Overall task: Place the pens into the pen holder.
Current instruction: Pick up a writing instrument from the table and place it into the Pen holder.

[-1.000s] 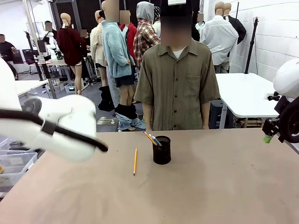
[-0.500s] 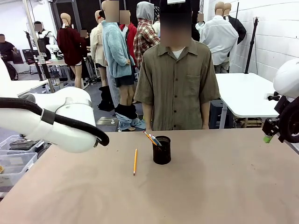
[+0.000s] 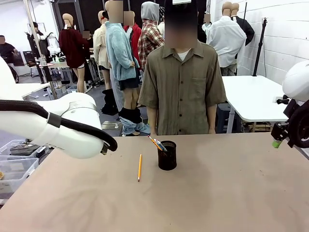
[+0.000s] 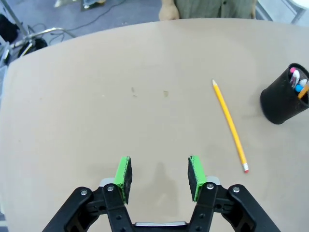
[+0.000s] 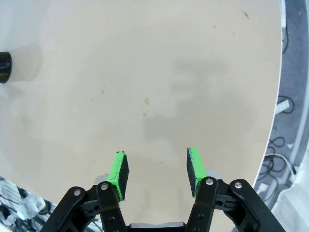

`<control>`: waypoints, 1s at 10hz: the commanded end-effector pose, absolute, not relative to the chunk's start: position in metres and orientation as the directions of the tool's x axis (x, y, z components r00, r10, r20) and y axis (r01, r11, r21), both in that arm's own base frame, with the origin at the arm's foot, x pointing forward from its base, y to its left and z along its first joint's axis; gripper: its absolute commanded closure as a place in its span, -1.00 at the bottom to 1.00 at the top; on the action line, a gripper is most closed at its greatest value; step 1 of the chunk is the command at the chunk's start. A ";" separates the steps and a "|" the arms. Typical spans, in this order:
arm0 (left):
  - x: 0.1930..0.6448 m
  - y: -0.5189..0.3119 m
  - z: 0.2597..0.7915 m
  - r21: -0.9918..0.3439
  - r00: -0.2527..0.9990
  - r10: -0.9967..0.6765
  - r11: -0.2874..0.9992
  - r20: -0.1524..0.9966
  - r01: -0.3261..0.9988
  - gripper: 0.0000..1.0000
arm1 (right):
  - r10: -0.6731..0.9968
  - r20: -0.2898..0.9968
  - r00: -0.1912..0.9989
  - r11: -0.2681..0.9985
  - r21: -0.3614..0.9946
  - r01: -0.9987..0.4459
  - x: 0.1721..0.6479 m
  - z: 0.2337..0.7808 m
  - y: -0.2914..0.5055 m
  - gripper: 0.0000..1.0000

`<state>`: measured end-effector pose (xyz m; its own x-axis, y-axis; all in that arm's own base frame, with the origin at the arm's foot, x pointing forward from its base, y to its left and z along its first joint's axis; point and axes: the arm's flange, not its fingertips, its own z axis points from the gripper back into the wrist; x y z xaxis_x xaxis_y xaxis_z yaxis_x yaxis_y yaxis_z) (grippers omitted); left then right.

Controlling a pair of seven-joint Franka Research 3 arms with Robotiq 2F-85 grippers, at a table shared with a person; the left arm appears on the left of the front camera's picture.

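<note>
Left gripper [image 4: 159, 164] is hovering part-open and empty near the yellow pencil [image 4: 230, 125], risking rolling it away with an off-centre pinch.

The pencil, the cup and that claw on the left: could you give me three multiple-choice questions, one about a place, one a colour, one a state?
1. Where is the yellow pencil? A) flat on the table beside the pen holder, not touching it B) inside it C) in the person's hand
2. What colour is the pen holder? A) white B) black C) red
3. How is the left gripper? A) shut on the pencil B) shut on nothing C) open, empty
Answers: A, a gap of table shows between them; B, the mesh is black; C, its green pads stand apart over bare table.
</note>
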<state>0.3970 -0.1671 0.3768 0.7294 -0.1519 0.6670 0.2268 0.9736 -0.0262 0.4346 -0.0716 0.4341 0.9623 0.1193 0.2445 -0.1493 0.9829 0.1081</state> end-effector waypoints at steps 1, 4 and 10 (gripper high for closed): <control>0.404 -0.172 0.399 -0.037 0.741 -0.037 0.996 0.671 0.084 -0.24 | 0.108 0.239 0.965 0.989 0.073 -0.129 0.435 0.432 -0.069 -0.24; 0.402 -0.163 0.398 0.206 0.647 -0.257 0.966 0.717 0.156 -0.24 | 0.108 0.239 0.965 0.989 0.073 -0.129 0.435 0.432 -0.069 -0.24; 0.383 -0.122 0.420 0.581 0.491 -0.787 0.611 0.373 0.538 -0.24 | 0.108 0.239 0.965 0.989 0.073 -0.129 0.435 0.432 -0.069 -0.24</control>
